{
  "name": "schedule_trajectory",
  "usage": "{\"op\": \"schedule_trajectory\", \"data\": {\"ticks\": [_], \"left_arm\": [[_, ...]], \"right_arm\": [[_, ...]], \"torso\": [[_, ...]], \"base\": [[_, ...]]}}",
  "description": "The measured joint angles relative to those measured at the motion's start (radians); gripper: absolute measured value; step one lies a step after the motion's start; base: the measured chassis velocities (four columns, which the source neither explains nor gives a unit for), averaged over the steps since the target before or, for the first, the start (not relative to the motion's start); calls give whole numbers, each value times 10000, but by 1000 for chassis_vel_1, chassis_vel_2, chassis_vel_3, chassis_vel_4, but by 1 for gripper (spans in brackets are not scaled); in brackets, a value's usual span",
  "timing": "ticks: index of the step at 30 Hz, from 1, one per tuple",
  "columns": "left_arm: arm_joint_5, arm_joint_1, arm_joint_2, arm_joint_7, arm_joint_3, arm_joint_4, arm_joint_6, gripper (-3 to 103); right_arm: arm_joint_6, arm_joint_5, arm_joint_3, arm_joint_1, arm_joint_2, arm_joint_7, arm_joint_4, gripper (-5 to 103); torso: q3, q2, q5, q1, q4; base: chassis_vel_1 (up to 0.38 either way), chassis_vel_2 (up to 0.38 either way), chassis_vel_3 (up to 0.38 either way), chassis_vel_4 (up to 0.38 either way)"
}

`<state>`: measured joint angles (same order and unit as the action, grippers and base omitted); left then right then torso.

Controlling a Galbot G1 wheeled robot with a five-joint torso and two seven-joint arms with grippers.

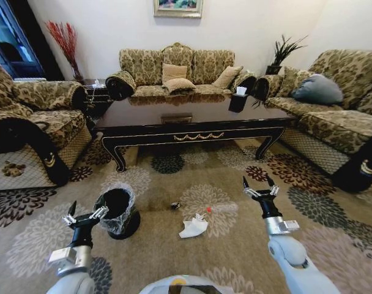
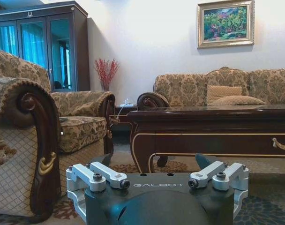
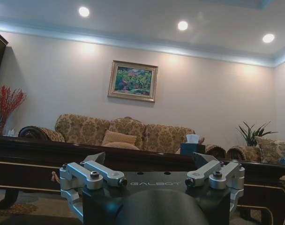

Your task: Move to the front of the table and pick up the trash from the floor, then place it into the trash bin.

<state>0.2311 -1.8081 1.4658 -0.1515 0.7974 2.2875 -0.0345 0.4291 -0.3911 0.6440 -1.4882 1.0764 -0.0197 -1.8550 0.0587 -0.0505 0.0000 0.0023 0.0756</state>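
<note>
The dark wood table (image 1: 192, 124) stands ahead of me on the patterned carpet. On the floor in front of it lies the trash: a crumpled white tissue (image 1: 193, 227), a tiny dark scrap (image 1: 175, 206) and a small clear plastic bottle with a red cap (image 1: 208, 209). The black trash bin (image 1: 117, 211) with a clear liner stands left of the tissue. My left gripper (image 1: 87, 212) hovers open just left of the bin. My right gripper (image 1: 257, 183) is raised and open, to the right of the trash. In the wrist views each gripper (image 2: 154, 160) (image 3: 149, 157) points at the table's (image 2: 213, 124) (image 3: 34, 149) front edge.
A sofa (image 1: 174, 70) stands behind the table, an armchair (image 1: 33, 128) at the left and another sofa (image 1: 339, 116) at the right. A black tissue box (image 1: 238, 101) sits on the tabletop. Open carpet lies between me and the table.
</note>
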Motion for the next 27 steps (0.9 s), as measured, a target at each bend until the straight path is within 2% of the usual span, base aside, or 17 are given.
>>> {"op": "schedule_trajectory", "data": {"ticks": [8, 12, 14, 17, 18, 19, 22, 23, 24, 25, 27], "left_arm": [[115, 108, -116, -101, 47, -114, 60, 100], [454, 390, -234, -668, -3, -126, 745, 100], [557, 471, -270, -776, -6, -126, 896, 100], [1246, 1239, -611, -1636, 120, -219, 2154, 100], [1246, 1239, -611, -1636, 120, -219, 2154, 100], [1472, 1411, -711, -1786, 170, -242, 2477, 100], [2794, 2038, -1199, -2218, 394, -491, 4100, 100], [2794, 2038, -1199, -2218, 394, -491, 4100, 100], [3106, 2182, -1277, -2316, 446, -613, 4583, 100], [3660, 2404, -1346, -2562, 529, -883, 5417, 100], [4258, 2606, -1354, -2818, 587, -1241, 6121, 100]], "right_arm": [[107, 60, -69, 68, 67, 50, 55, 100], [377, 78, -164, 137, 216, 186, 104, 100], [377, 103, -186, 139, 234, 171, 110, 100], [376, 285, -289, 150, 329, 95, 187, 100], [376, 285, -289, 150, 329, 95, 187, 100], [381, 310, -305, 150, 347, 91, 205, 100], [434, 428, -389, 161, 435, 83, 310, 100], [434, 428, -389, 161, 435, 83, 310, 100], [455, 468, -408, 174, 462, 83, 340, 100], [489, 545, -433, 193, 507, 82, 380, 100], [517, 614, -456, 203, 553, 82, 418, 100]], "torso": [[2, 0, 0, 2, -1], [5, 1, -2, 5, -3], [4, 1, -2, 5, -4], [1, 0, -1, 3, 0], [1, 0, -1, 3, 0], [1, 0, -1, 3, 1], [2, 0, 1, 3, 2], [2, 0, 1, 3, 2], [2, 1, 0, 3, 2], [2, 0, -1, 4, -1], [2, 1, -2, 3, -2]], "base": [[-103, 107, 95, -100], [-66, 86, 68, -90], [-19, 49, 53, -62], [0, 0, 0, 0], [0, 0, 0, 0], [0, 0, 0, 0], [0, 0, 0, 0], [0, 0, 0, 0], [0, 0, 0, 0], [0, 0, 0, 0], [0, 0, 0, 0]]}}
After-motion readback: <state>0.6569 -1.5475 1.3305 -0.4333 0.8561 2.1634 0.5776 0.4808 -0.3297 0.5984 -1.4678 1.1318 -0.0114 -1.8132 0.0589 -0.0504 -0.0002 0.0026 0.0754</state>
